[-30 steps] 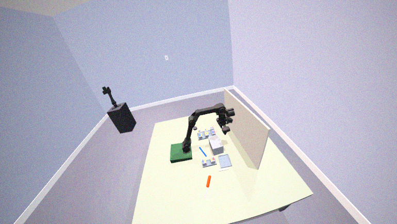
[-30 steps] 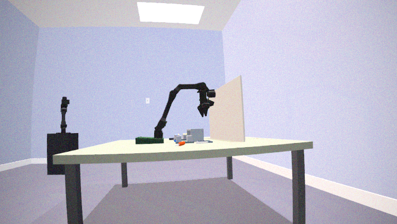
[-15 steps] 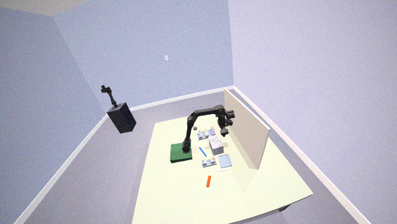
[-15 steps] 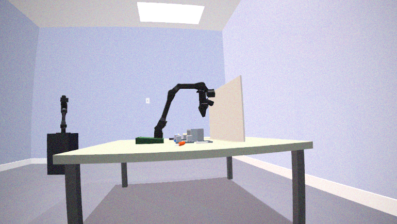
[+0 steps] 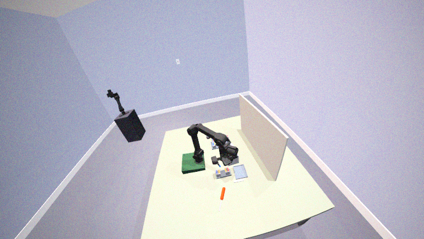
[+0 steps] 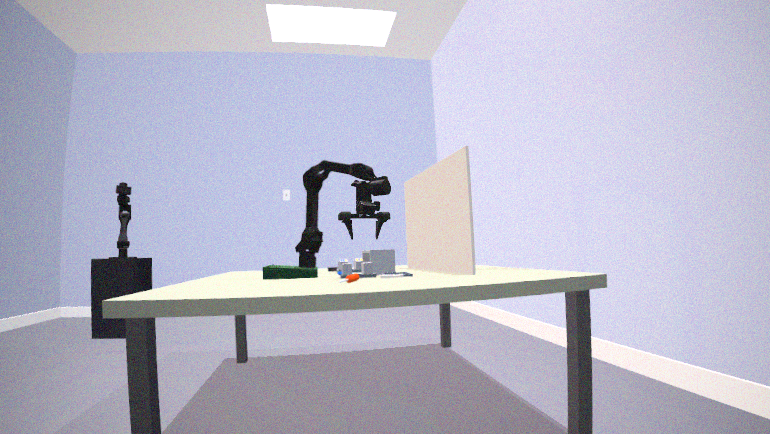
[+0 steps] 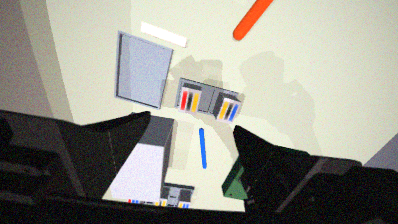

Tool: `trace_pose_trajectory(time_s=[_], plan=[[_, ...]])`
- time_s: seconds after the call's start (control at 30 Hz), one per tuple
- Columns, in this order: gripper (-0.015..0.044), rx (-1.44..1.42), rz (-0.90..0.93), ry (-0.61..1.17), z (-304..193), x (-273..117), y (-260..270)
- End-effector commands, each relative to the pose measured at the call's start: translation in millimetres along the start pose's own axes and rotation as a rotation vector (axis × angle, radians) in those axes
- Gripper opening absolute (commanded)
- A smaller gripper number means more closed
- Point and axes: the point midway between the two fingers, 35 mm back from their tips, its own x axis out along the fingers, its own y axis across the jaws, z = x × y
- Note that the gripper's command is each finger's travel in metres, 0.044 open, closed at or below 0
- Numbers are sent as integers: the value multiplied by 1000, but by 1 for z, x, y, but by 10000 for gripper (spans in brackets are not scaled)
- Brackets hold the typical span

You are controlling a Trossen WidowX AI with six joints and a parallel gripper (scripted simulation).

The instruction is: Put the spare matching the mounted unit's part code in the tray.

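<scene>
The mounted unit looks to be the large pale grey box (image 7: 137, 170) (image 6: 382, 261); no code shows on its visible sides. A holder (image 7: 206, 100) bears two small spares: one spare (image 7: 190, 99) (image 5: 227, 170) has red, black and yellow bars, the other spare (image 7: 228, 109) (image 5: 218, 172) has yellow, black and blue bars. The shallow grey-blue tray (image 7: 142, 72) (image 5: 240, 171) is empty, beside the holder. My gripper (image 7: 193, 122) (image 6: 365, 238) is open and empty, pointing down above the box and holder. A second holder with coloured-bar units (image 7: 173, 196) (image 5: 214, 145) is partly hidden.
A blue stick (image 7: 202, 148) lies between the holders. A white strip (image 7: 163, 34) lies beside the tray. An orange-handled tool (image 5: 222, 193) (image 7: 252, 20) lies nearer the front. A tall beige panel (image 5: 262, 137) (image 6: 439, 215) stands right of the box. The arm stands on a green base (image 5: 190, 163).
</scene>
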Motion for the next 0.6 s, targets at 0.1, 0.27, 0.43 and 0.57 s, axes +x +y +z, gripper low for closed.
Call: trace_pose_trajectory(time_s=[0.1,0.27,0.43,0.57], plan=[[361,34,11,2,-4,13,2],[300,34,12,2,-9,41,6],[300,34,12,2,-8,42,5],[300,34,12,2,-8,46,6]])
